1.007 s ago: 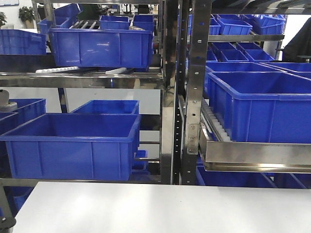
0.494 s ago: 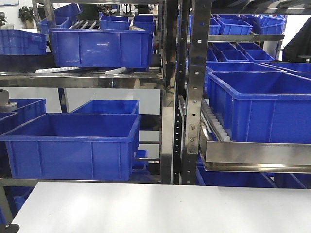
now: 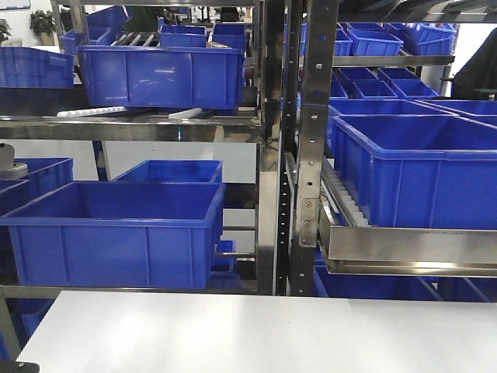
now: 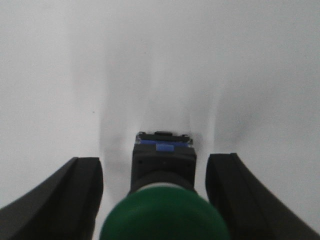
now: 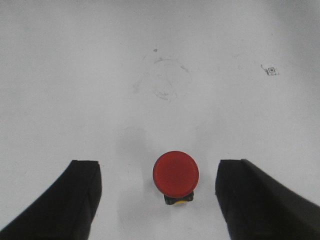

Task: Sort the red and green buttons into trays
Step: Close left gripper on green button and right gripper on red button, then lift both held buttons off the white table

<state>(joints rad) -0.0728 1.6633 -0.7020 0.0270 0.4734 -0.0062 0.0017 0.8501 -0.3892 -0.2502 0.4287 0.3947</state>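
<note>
Left wrist-mounted, left end effector spread astride green button, on tabletop

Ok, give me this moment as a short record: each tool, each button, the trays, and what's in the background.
left tool: open around the green button, gap on each side
green button: upright on the white table, cap toward the camera
right tool: open around the red button, not touching it
red button: upright on the table, cap up
trays: not in any view
background: blue crates on metal shelving behind the table
</note>
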